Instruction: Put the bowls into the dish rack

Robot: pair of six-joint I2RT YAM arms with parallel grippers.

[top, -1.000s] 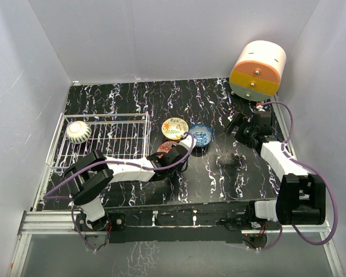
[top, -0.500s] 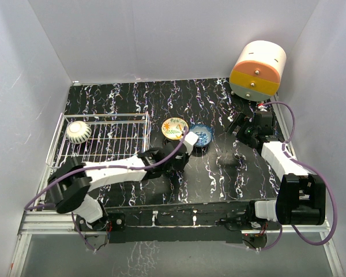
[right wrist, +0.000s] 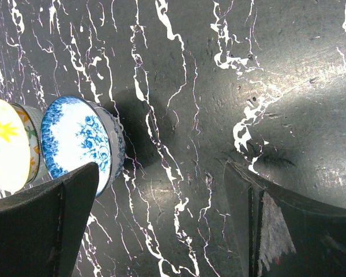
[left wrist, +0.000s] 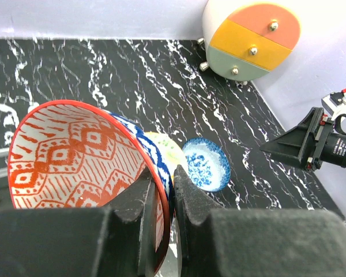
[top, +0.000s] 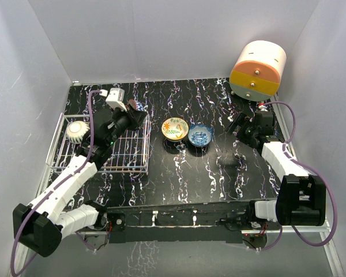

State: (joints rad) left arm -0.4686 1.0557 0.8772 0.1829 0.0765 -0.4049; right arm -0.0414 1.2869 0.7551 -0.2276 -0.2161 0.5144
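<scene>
My left gripper (top: 136, 117) is shut on the rim of a red-patterned bowl (left wrist: 75, 156), held tilted above the far right corner of the white wire dish rack (top: 127, 154); one finger is inside the rim, one outside. A ribbed white bowl (top: 76, 131) lies in the rack's far left part. A yellow-floral bowl (top: 175, 128) and a blue bowl (top: 200, 134) sit side by side on the table right of the rack. My right gripper (top: 240, 124) is open and empty, low over the table right of the blue bowl (right wrist: 75, 141).
The cream-and-orange cylindrical drawer unit (top: 258, 69) stands at the back right corner. White walls enclose the black marbled table (top: 184, 173) on three sides. The yellow bowl (right wrist: 8, 144) touches the blue one.
</scene>
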